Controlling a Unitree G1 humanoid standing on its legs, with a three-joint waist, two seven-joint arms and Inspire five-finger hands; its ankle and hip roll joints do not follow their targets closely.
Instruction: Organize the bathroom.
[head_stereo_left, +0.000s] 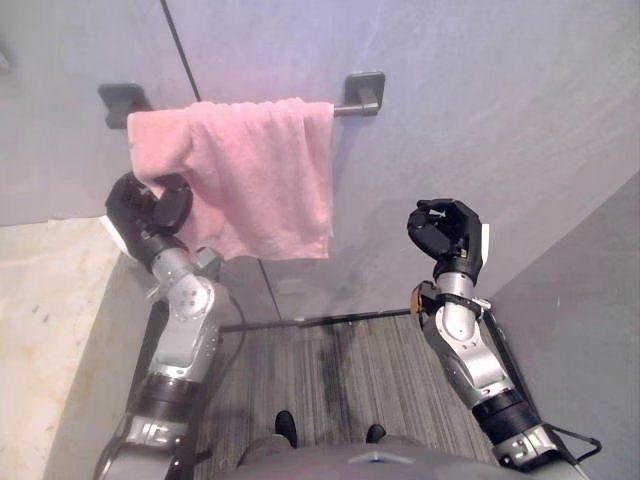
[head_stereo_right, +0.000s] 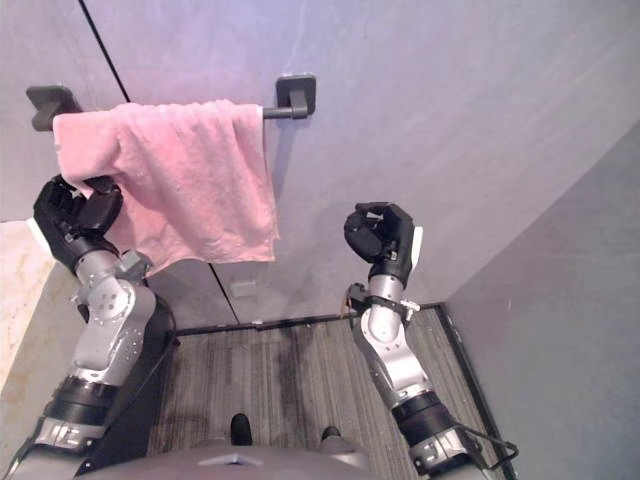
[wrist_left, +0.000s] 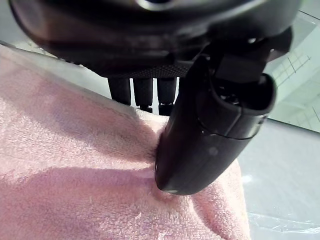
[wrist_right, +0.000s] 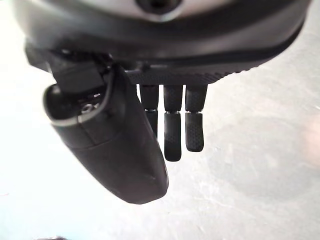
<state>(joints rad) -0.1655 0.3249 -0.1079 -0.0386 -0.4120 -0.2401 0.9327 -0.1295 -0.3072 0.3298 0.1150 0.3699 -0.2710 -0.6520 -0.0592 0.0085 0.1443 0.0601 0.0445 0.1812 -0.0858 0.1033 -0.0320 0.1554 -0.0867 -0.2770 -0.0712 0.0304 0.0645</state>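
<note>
Pink towel: terry cloth, draped over a dark wall-mounted towel bar at about 11 o'clock in the left eye view. It hangs unevenly. Its 9 o'clock end is bunched over the bar near the bracket on that side, while its 3 o'clock edge falls lower to a squared corner. A short length of bare bar shows between the towel and the other bracket.

Left robot hand: raised at the towel's lower 9 o'clock edge, clamped on the cloth. In the left wrist view the thumb presses into the pink pile, with the fingers curled behind a fold of the same cloth.

Right robot hand: raised at about 3 o'clock, well apart from the towel, in front of the grey wall. Its fingers are curled in toward the palm and hold nothing; the right wrist view shows fingers and thumb against a plain pale surface.

Floor: striped grey covering at 6 o'clock, meeting the wall below the towel.
</note>
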